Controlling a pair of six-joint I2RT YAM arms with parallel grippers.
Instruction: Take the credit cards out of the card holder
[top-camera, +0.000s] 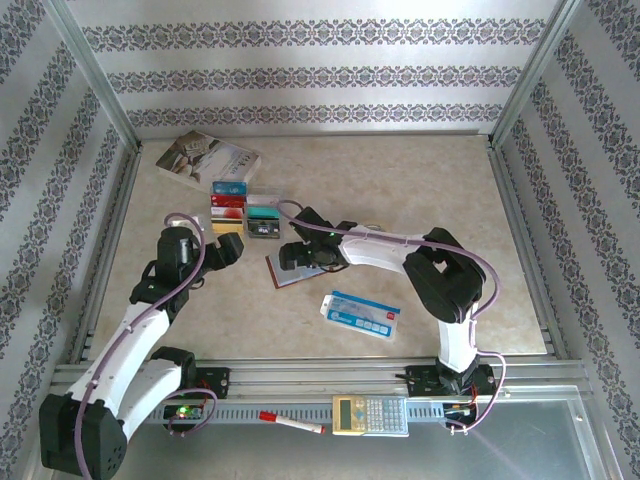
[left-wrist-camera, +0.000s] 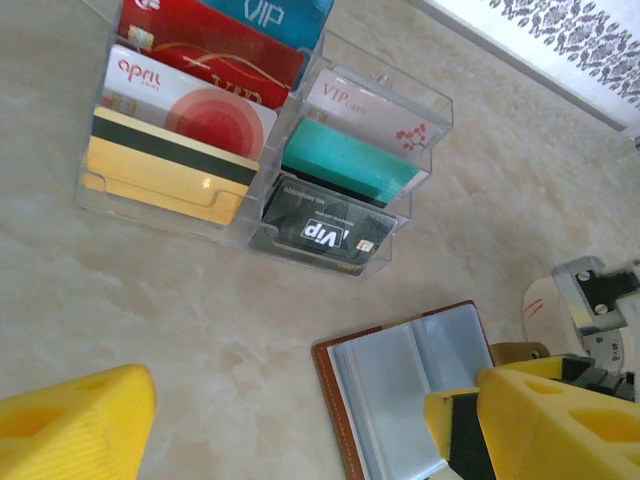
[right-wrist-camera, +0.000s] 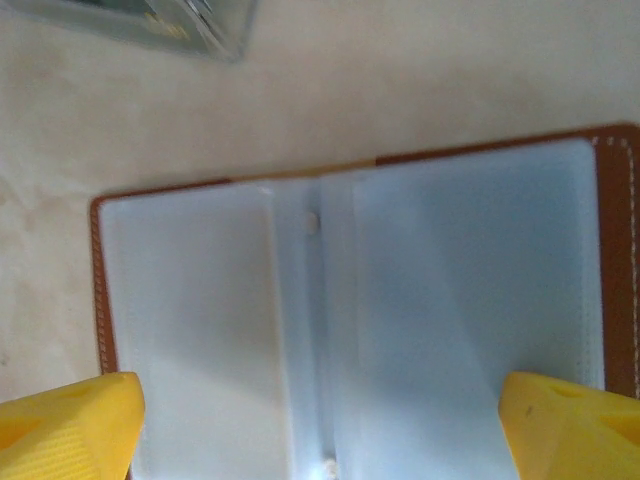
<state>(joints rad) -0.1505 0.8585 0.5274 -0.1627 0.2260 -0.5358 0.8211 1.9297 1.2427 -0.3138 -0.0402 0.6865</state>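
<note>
Clear, perhaps acrylic rack (left-wrist-camera: 430, 110) beside holder (left-wrist-camera: 400, 380)

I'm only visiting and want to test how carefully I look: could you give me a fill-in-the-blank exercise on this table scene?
1. The brown card holder lies ___ on the table.
2. The black card in the clear rack bears the word ___.
3. Next to the red pen lies a yellowish ___.
Missing words: open; VIP; calculator.
</note>
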